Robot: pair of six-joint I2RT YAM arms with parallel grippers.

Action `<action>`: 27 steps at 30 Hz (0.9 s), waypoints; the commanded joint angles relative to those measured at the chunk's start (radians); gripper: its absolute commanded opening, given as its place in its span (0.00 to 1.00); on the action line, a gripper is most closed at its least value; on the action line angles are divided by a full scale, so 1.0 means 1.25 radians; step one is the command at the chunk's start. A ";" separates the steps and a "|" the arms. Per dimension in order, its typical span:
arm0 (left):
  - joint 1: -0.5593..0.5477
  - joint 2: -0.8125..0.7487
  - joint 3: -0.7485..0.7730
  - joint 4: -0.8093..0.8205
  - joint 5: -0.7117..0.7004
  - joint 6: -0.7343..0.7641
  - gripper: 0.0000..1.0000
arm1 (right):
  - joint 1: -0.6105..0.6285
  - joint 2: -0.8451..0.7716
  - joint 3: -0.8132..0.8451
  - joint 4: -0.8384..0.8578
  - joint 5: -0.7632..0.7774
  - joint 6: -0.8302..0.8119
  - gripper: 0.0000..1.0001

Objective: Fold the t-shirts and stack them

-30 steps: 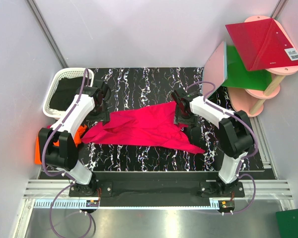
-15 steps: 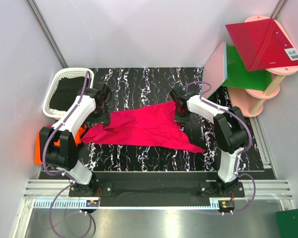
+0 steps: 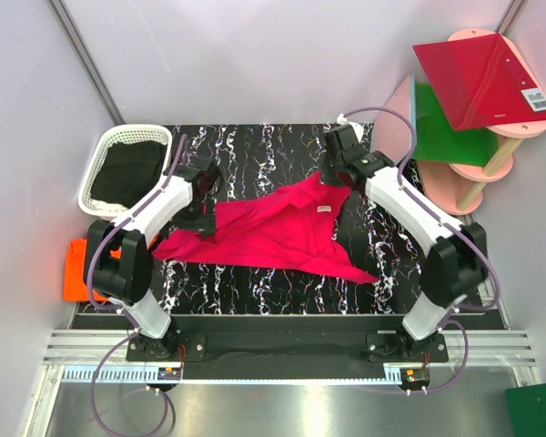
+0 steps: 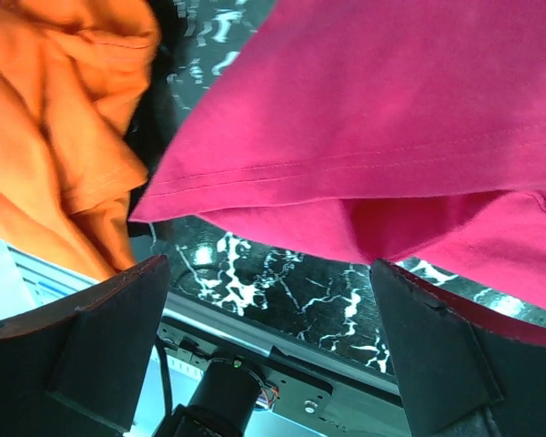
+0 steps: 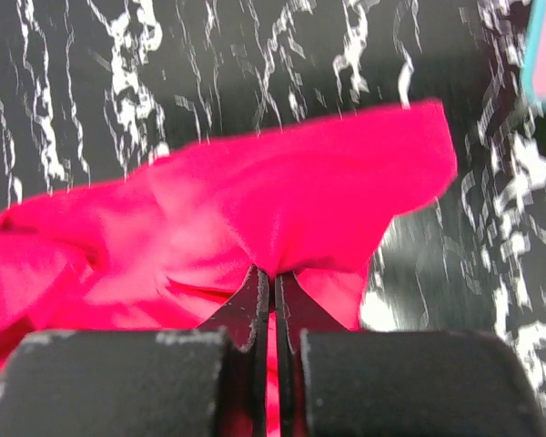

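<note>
Two grippers attend the hot pink t-shirt [image 3: 264, 232], rumpled across the tabletop [image 3: 255, 150]: my right gripper [image 5: 274, 278] pinches its upper-right edge; my left gripper [image 4: 268, 273] hangs spread above its left hem. I judge the left should pinch that hem, then both draw the cloth taut before folding. Orange t-shirt [image 3: 75, 273]: left edge of frame. Neck label [image 3: 325, 210] and the sticker [image 3: 535, 98] on the red panel [image 3: 478, 73]: unreadable.

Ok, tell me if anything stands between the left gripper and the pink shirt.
Nothing visible does. The left gripper is open right at the hem of the pink shirt; the orange shirt lies off to one side.
</note>
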 commanded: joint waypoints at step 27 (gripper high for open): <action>-0.124 0.299 0.353 0.069 -0.024 0.055 0.99 | -0.006 0.084 0.123 0.196 0.228 -0.108 0.83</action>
